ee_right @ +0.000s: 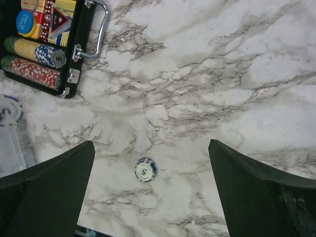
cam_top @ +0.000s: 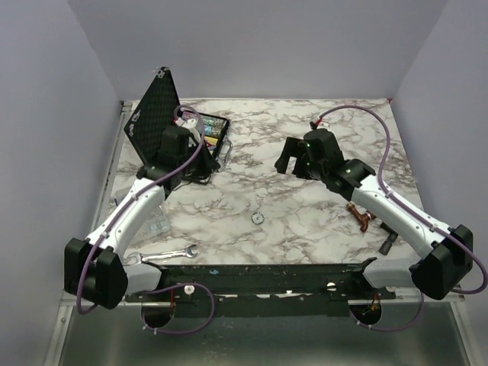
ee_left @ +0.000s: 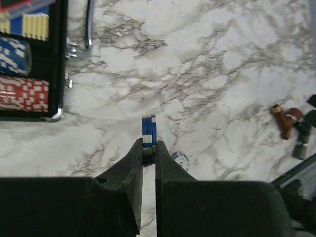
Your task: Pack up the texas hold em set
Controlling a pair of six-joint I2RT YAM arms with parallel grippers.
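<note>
black case (ee_right: 84,25) holds chip rows (ee_right: 33,53) and card box (ee_right: 49,15); left gripper (ee_left: 149,148) clamps blue chips (ee_left: 149,129), right gripper (ee_right: 150,143) gapes.

I see table (cam_top: 305,206) white marble, grey veins. Case (cam_top: 156,114) black, handle (ee_right: 102,22) silver. Red row (ee_right: 29,72) speckled red-white; top row (ee_right: 34,49) yellow, then blue-white. Stack (ee_left: 149,131) blue-white striped. Loose chip (ee_right: 145,169) blue-white, white centre. Tap piece (ee_left: 286,121) brown. Cables (cam_top: 363,109) purple.

A fixed camera above and behind the arm bases looks down across the whole marble counter (cam_top: 305,206). Both wrist cameras hang close over it, facing down; each catches a corner of the open case (ee_left: 58,54) and the same loose chip (ee_right: 144,170).
</note>
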